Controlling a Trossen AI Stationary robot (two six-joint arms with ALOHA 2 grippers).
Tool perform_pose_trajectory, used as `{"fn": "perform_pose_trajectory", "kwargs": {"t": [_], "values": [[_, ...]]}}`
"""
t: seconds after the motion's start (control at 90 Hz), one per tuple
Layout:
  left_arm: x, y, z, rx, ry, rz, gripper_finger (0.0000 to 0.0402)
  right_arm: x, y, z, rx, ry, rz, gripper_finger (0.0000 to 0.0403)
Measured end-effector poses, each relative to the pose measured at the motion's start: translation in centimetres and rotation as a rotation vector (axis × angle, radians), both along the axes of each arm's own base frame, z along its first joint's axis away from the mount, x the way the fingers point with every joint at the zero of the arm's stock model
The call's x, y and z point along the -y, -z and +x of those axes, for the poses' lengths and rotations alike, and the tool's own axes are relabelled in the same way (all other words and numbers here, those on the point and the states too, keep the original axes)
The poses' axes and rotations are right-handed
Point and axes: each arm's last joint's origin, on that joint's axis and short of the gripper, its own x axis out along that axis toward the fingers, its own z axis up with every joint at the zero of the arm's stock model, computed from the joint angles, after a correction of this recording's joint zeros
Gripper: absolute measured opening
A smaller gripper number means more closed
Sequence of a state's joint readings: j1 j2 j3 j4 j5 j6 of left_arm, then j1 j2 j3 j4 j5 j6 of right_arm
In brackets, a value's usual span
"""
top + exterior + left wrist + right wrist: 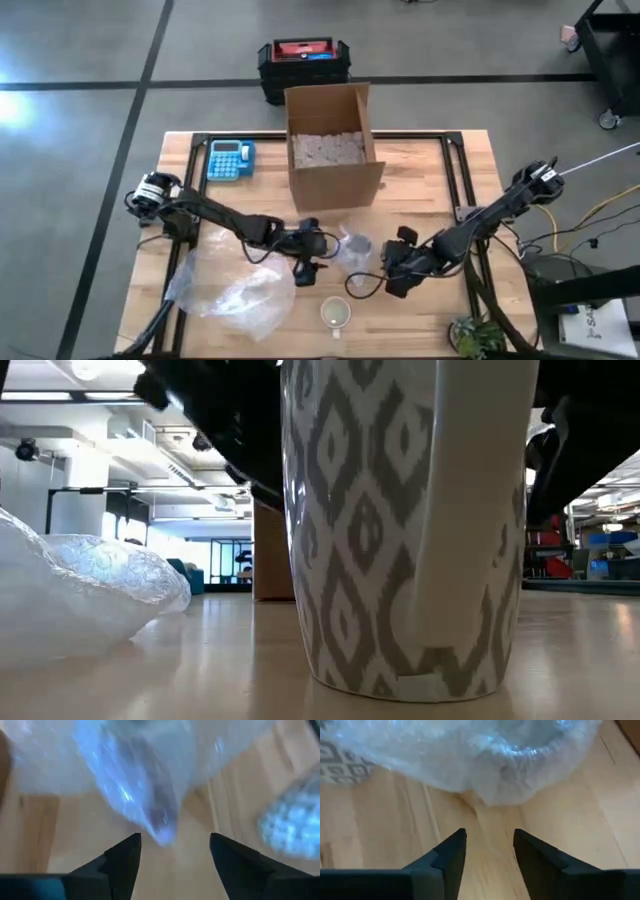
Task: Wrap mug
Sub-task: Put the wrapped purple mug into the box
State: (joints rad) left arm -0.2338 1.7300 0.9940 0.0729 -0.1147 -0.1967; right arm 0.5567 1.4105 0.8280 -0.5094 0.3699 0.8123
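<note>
The mug (pixel 336 313) stands upright near the front edge of the table (pixel 420 180), unwrapped, with a sheet of bubble wrap (pixel 228 285) lying to its left. My left gripper (pixel 322 243) and right gripper (pixel 388 262) both have their fingers apart, holding nothing. They are on either side of a small wrapped bundle (pixel 354 248) behind the mug.

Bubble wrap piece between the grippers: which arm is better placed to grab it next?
Probably the left. The left gripper is open with the wrap hanging right before its fingertips. The right gripper, also open, sees it slightly farther ahead.
</note>
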Motion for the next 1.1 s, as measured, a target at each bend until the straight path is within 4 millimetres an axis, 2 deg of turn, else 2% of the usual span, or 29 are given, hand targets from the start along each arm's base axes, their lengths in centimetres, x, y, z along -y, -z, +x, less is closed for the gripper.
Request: {"fn": "perform_pose_trajectory", "kwargs": {"t": [0.267,0.378,0.489,0.6,0.678,0.767,0.933,1.1], "values": [[0.1,2.3,2.1,0.07,0.019,-0.033,0.0191,-0.1,0.9,0.5,0.07,0.04,-0.066,0.0174],[0.3,2.4,3.3,0.064,0.02,-0.004,0.0133,-0.2,1.4,0.8,0.086,0.056,-0.106,0.0169],[0.4,1.9,3.6,0.033,0.022,0.038,0.0033,-0.3,1.9,0.9,0.069,0.052,-0.115,0.016],[0.4,0.6,3.5,0.007,0.01,0.075,0.0029,-0.4,2.0,0.8,0.063,0.035,-0.123,0.0149],[0.3,-0.9,3.1,-0.012,0.007,0.083,0.0029,-0.4,2.0,0.7,0.059,0.032,-0.129,0.014],[0.3,-3.5,2.7,0.007,0.012,0.083,0.0028,-0.6,1.9,0.3,0.048,0.019,-0.135,0.0129],[0.1,-9.6,1.0,0.115,0.019,0.069,0.0028,-1.0,1.3,-0.3,0.061,-0.006,-0.152,0.0105],[-0.8,-16.2,-2.1,0.261,0.001,0.152,0.0028,-1.2,1.1,-0.4,0.092,-0.005,-0.188,0.008]]}}
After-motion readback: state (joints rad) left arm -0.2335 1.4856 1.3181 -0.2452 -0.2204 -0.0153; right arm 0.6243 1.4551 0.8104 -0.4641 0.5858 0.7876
